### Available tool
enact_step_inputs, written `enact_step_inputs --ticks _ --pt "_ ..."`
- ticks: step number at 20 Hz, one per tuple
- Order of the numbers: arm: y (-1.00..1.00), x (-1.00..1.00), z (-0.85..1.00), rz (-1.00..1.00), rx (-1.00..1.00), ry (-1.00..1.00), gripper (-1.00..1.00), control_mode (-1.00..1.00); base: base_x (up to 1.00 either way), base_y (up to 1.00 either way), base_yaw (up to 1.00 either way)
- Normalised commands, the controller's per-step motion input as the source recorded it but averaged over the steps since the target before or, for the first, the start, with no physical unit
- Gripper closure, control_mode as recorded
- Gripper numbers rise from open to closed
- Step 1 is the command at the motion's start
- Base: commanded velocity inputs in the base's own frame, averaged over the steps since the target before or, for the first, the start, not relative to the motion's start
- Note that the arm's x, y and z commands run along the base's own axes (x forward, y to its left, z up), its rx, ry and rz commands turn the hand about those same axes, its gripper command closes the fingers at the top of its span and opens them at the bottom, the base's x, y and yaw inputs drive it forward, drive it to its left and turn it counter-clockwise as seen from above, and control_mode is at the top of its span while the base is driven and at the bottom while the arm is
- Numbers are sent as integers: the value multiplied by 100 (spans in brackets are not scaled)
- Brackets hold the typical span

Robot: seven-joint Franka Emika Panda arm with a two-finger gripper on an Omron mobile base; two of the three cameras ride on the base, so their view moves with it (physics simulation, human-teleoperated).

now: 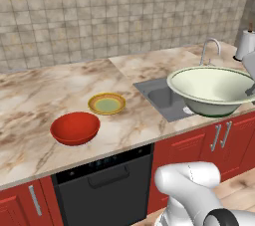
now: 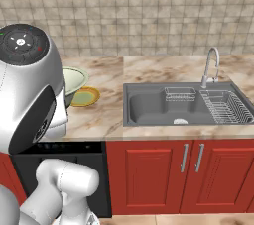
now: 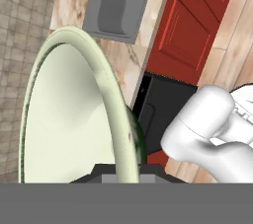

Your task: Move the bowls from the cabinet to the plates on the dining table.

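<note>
**Cream bowl in hand, one delivery left**

Cream bowl [image 3: 69, 114], big in my view, hangs over the dining table [image 1: 30, 95]; my gripper [image 3: 126, 171] is clamped tight on its rim. Red bowl [image 1: 74, 128] sits near left on the marble. Yellow-rimmed plate [image 1: 106, 103] beside it lies bare, awaiting a bowl.

Behind everything, a beige square-tiled wall [image 1: 99, 11]. At the back of the steel basin, a curved chrome faucet [image 2: 211, 65], upright. Inside the basin, two wire racks: a small steel basket [image 2: 179, 93] in the middle toward the back and a larger wire dish rack [image 2: 227, 107] filling the right part, side by side. Far right near the wall, a white paper-towel roll [image 1: 245, 44] standing upright. Below, light wooden plank floor [image 1: 239, 190].
</note>
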Motion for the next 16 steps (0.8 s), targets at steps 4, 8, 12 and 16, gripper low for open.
enact_step_inputs --ticks 4,8,12,16 --pt "0 0 0 0 0 0 100 100 68 -10 9" --pt "0 0 0 0 0 0 100 100 88 2 12" --pt "0 0 0 0 0 0 100 100 53 -1 32" --pt "0 0 0 0 0 0 100 100 9 -10 40"
